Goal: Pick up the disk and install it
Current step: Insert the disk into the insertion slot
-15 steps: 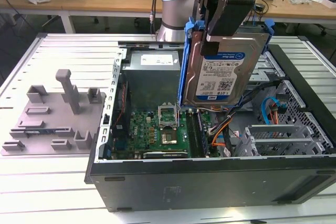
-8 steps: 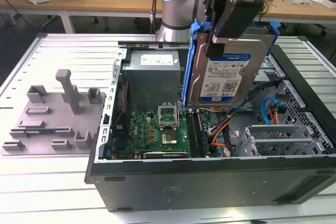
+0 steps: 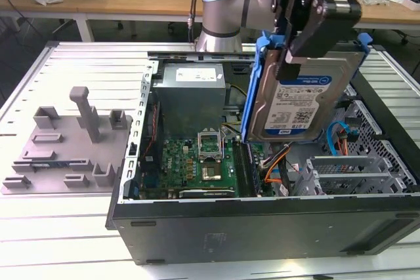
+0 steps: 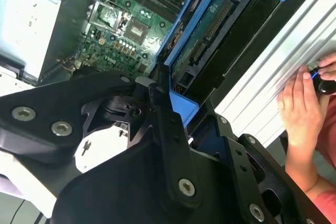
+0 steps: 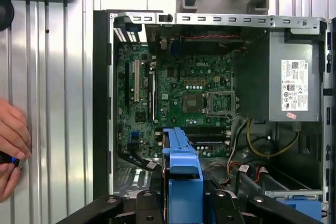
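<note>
So the gripper (image 3: 287, 63) is clamped on the disk (image 3: 305, 100), holding it on edge, label facing out, right above the open case (image 3: 262, 227).

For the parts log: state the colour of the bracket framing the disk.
Bright blue bracket around the silver-grey disk; shows best in the exterior view.

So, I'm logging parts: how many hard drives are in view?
1: the disk, gripped on edge by the gripper above the open computer case. Others may be hidden in its bays.
</note>
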Robot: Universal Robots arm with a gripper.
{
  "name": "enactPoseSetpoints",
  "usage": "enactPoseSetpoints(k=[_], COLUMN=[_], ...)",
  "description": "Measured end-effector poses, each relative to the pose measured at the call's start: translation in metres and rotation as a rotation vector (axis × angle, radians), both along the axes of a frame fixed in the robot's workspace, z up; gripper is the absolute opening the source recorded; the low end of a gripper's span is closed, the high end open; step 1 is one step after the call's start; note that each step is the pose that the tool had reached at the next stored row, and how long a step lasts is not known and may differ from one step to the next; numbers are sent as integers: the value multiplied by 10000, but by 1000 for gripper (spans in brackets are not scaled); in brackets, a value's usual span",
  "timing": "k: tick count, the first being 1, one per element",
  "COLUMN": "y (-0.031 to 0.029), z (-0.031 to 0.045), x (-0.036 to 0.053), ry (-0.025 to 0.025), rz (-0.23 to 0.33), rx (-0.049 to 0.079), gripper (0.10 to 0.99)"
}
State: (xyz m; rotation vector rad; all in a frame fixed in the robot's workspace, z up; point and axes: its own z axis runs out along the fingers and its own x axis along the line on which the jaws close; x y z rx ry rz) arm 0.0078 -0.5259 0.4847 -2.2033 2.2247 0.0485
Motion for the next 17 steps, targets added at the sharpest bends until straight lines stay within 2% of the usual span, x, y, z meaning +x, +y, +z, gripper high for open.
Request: enactPoseSetpoints(k=[4, 6, 12, 17], y=[-20, -42, -89, -106], z=[-4, -7, -14, -22], x=[113, 208, 406, 637], ry=[1, 2, 3, 3], rz=[-1, 0, -1, -1], rx=[0, -1, -1, 0], gripper=[369, 369, 369, 369])
